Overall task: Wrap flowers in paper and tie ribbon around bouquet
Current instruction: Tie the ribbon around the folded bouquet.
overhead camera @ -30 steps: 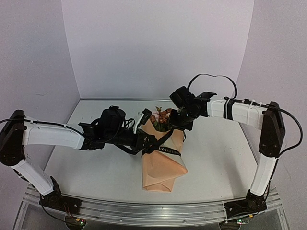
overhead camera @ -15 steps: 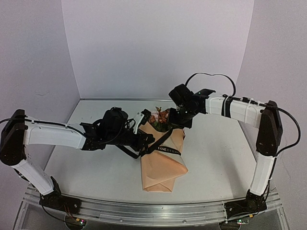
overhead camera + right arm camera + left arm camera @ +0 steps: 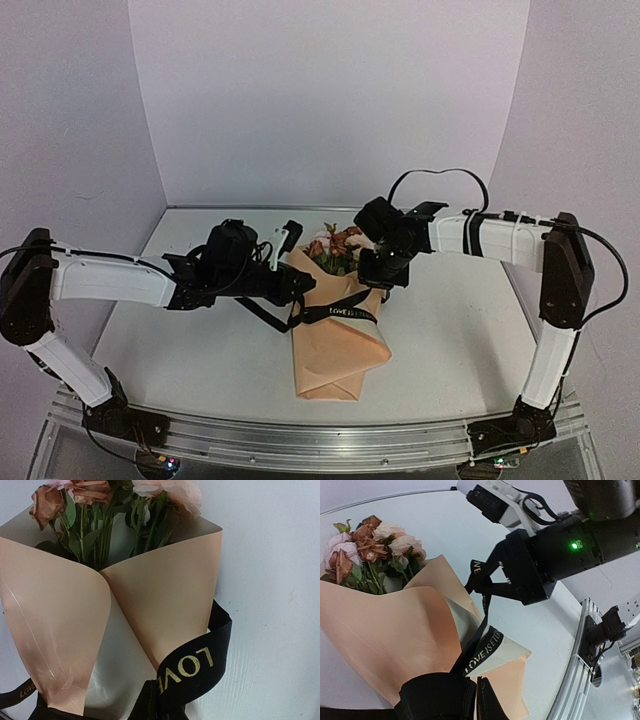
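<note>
The bouquet [image 3: 335, 345] lay flat on the worktop [image 3: 200, 350]. Its long axis ran from the folded foot near the arms to the flowers [image 3: 335, 245] at the far end. The ribbon [image 3: 340, 312] crossed that axis at mid-length, so tying probably depended on pulling sideways, not along the cone. The left pincer [image 3: 300, 290] stood just beside the bouquet's left edge, clamped on one ribbon end. The right pincer [image 3: 373, 281] sat at the right edge, closer to the blooms, clamped on the other end. Each arm was nearer its own end.
</note>
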### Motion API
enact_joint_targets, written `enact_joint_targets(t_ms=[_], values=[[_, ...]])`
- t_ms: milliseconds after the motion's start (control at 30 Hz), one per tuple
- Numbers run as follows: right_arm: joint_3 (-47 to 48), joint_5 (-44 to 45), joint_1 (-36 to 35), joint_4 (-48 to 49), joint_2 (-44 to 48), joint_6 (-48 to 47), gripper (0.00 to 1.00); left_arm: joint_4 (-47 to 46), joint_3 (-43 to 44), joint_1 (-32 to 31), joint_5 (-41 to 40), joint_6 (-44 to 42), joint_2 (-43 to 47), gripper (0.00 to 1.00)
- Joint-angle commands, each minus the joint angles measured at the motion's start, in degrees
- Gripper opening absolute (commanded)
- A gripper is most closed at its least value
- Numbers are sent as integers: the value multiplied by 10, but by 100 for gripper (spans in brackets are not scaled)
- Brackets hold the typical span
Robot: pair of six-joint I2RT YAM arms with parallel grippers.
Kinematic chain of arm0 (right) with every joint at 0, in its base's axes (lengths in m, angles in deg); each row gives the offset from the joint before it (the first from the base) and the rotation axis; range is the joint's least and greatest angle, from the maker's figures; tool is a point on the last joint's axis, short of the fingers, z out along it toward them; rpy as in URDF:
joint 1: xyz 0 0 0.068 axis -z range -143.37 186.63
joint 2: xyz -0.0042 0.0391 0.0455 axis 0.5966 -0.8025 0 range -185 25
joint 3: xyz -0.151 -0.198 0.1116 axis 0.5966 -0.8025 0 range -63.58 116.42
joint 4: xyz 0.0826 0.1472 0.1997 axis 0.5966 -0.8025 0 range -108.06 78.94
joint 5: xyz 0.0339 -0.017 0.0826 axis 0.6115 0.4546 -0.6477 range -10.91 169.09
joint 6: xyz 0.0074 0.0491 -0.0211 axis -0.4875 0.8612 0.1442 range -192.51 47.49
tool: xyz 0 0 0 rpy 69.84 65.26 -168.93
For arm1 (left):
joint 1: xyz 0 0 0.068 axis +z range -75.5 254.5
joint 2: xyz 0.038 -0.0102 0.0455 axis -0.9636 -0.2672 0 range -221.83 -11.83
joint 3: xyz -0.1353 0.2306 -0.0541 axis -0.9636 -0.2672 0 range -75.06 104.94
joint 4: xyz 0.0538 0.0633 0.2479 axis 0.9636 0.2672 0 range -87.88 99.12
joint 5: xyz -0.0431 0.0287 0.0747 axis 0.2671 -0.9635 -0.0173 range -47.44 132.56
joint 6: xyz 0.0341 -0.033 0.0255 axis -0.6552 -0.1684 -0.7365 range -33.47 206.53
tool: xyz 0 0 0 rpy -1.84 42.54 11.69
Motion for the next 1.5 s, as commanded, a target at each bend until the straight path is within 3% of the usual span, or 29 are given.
enact_joint_targets(t_ms=[0,300,800,1033,1133,1267,1467], values=[[46,-5,1,1,4,-8,7,-9,47,-8,46,-49,6,10],[151,-98,21,0,-59,-47,9,87,135,-59,11,-163,-36,15],[280,-267,28,37,-163,-121,11,225,326,-211,-13,-322,-194,10],[280,-283,28,40,-172,-118,22,180,333,-212,-24,-288,-210,43],[274,-279,28,39,-164,-117,35,142,316,-187,2,-232,-188,53],[264,-275,28,39,-147,-120,60,58,257,-130,87,-118,-138,64],[232,-247,28,39,-107,-135,94,5,192,-100,118,-46,-74,73]])
